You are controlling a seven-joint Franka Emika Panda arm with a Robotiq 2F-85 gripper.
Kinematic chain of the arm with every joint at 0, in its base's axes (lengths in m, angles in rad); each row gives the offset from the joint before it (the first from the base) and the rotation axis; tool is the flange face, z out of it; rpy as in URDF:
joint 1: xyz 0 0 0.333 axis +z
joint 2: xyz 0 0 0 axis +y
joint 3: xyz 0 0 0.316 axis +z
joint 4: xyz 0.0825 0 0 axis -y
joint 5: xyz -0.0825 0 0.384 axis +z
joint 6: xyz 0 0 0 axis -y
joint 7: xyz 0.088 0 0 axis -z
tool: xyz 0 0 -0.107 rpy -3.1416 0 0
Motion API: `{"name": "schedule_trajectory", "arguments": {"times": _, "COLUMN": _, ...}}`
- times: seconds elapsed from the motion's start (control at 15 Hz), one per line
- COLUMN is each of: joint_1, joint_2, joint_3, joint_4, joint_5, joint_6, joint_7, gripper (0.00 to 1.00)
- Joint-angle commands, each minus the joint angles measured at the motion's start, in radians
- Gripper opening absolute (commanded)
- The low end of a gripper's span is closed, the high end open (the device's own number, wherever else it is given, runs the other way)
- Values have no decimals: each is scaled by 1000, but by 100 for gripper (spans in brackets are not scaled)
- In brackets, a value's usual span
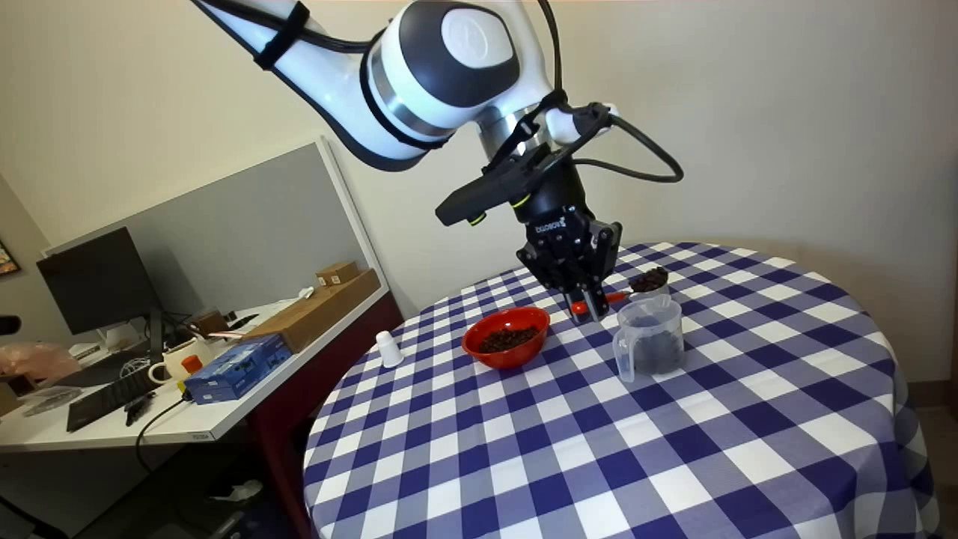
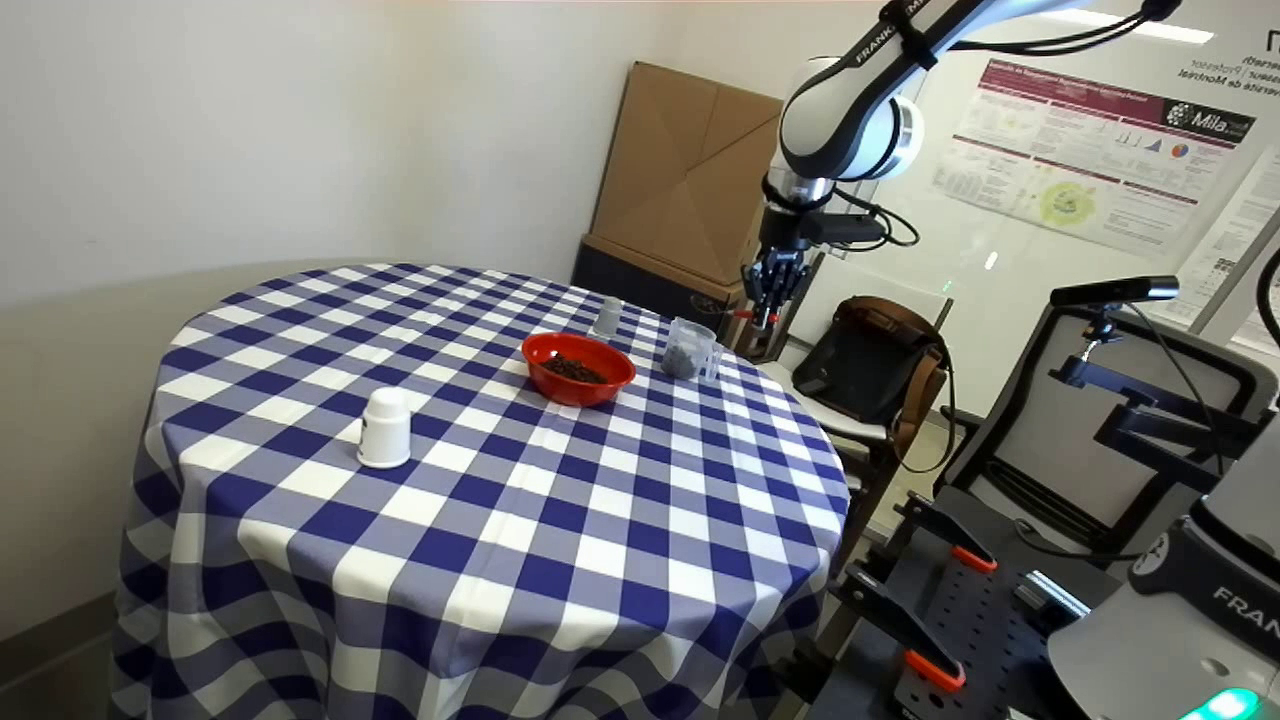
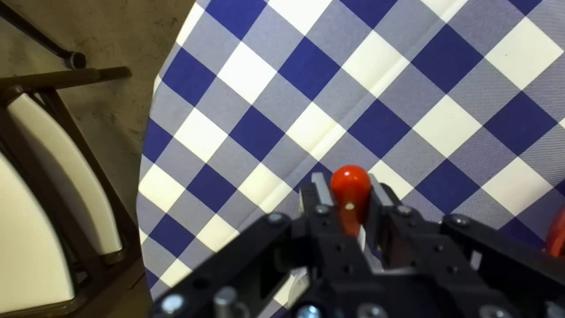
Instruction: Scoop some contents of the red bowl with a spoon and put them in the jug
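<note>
A checked tablecloth (image 1: pixel 584 449) spreads beneath a gripper (image 3: pixel 351 190) and carries a red bowl (image 1: pixel 516 358) and a clear jug (image 1: pixel 650 329). Pinched between the jaws, a red-handled spoon (image 1: pixel 618 296) heaped with dark contents (image 1: pixel 649 280) seems poised above the jug (scooping looks done; tipping the load in is left).

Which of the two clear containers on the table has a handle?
The jug, the wider one: its handle sticks out at the side in both exterior views. The narrower cup shows none.
</note>
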Motion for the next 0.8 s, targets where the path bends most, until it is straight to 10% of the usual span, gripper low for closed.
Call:
{"name": "schedule_trajectory", "arguments": {"times": 0.0, "joint_1": 23, "joint_2": 7, "joint_3": -23, "joint_4": 23, "joint_5": -60, "joint_6": -11, "joint_7": 27, "gripper": 10}}
{"name": "schedule_trajectory", "arguments": {"times": 0.73, "joint_1": 54, "joint_2": 12, "joint_3": -41, "joint_4": 11, "joint_5": -205, "joint_6": -15, "joint_7": 54, "gripper": 11}}
